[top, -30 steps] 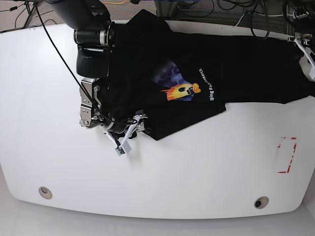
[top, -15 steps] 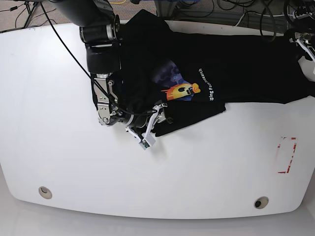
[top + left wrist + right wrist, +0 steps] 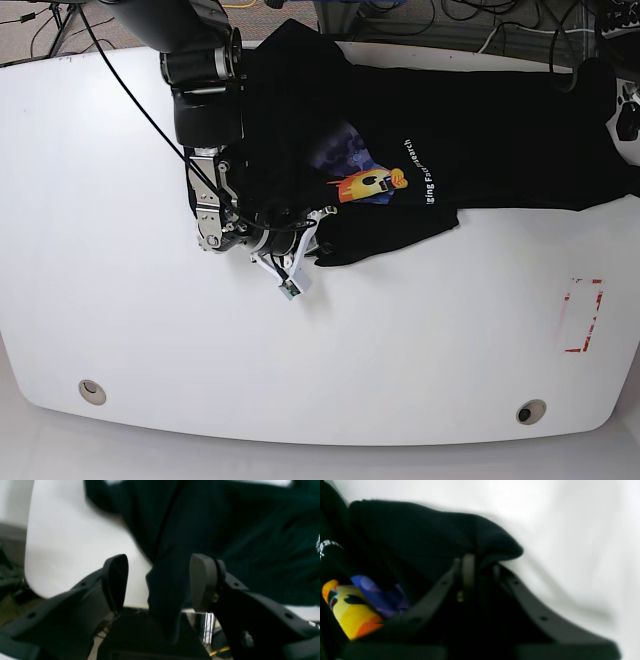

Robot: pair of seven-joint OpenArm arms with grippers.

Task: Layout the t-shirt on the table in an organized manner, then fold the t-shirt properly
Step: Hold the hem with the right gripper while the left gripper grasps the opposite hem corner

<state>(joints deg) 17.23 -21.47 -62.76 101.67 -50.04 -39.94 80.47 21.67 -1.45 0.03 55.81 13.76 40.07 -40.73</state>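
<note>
Since the earlier frame the right gripper (image 3: 480, 562) has brought its fingers together, clamped on the near-left fold of the t-shirt (image 3: 450, 140), which now bunches more tightly there. The left gripper (image 3: 155, 585) holds its fingers apart (unchanged), a hanging fold of cloth between them at the far right edge of the counter (image 3: 400, 340). Count: one black t-shirt, spread along the far side of one white counter, two grommet holes (image 3: 92, 391) and one red tape rectangle (image 3: 583, 315).

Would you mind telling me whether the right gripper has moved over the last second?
Yes. The right gripper has shifted toward the red tape rectangle, and now pinches the t-shirt.
</note>
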